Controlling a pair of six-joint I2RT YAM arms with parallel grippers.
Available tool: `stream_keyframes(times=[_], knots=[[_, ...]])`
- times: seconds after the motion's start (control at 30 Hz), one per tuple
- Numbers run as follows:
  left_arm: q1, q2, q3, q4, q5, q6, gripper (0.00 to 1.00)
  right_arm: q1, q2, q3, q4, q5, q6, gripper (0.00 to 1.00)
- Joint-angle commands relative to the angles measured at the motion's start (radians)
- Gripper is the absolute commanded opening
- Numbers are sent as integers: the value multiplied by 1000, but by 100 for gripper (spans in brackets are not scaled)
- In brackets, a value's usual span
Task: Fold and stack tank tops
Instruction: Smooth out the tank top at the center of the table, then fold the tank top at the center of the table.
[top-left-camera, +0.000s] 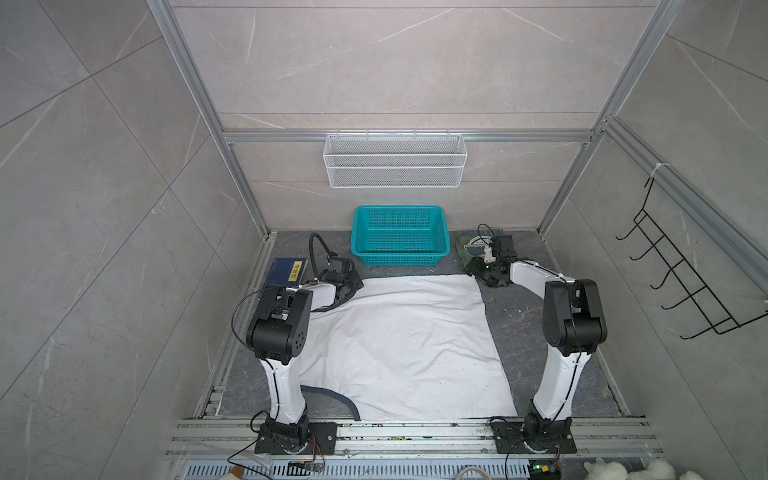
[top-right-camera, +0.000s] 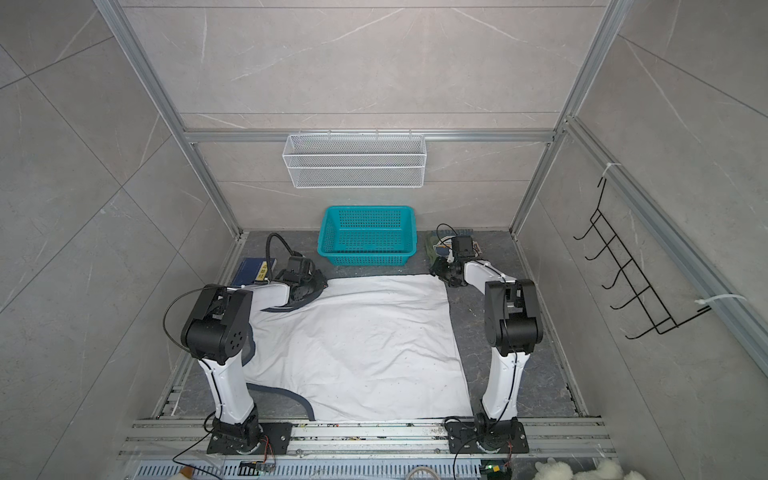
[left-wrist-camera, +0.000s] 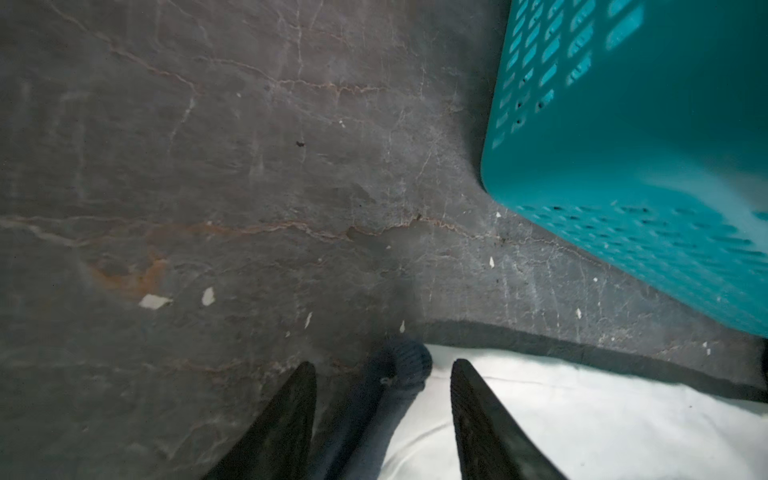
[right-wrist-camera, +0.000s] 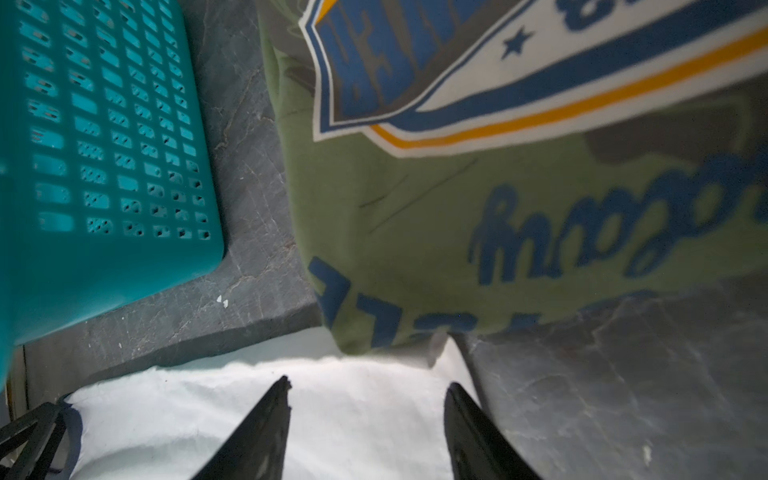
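Straddling white tank top (left-wrist-camera: 582, 424) trim (left-wrist-camera: 399, 374): left fingers (left-wrist-camera: 286, 419) apart | right fingers (right-wrist-camera: 262, 428) apart | olive tank top (right-wrist-camera: 415, 228) script (right-wrist-camera: 602, 232) blurred

Left arm (top-left-camera: 284, 386) and right arm (top-left-camera: 555, 386) share glossy white link shells, matte black joint housings, thin black looping cables (top-left-camera: 311, 247) and black screwed base plates (top-left-camera: 326, 436).

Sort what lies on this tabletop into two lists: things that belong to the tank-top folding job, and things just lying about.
Belongs to the job:
- white tank top, spread flat in the middle
- olive green tank top, beside the far right corner of the white one

Just lying about:
- teal basket, empty
- blue book, far left
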Motion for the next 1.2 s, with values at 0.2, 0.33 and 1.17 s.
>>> stream_keyframes(times=[0.2,0.33,1.17], knots=[[-4,43,31,16,66,-7,36,-14,60,-9,6,-5,29,63],[-4,52,41,14,91,-6,29,-12,92,16,-3,-5,28,62],[-17,-58,7,-5,74,7,4,-8,0,10,-50,-41,15,20]])
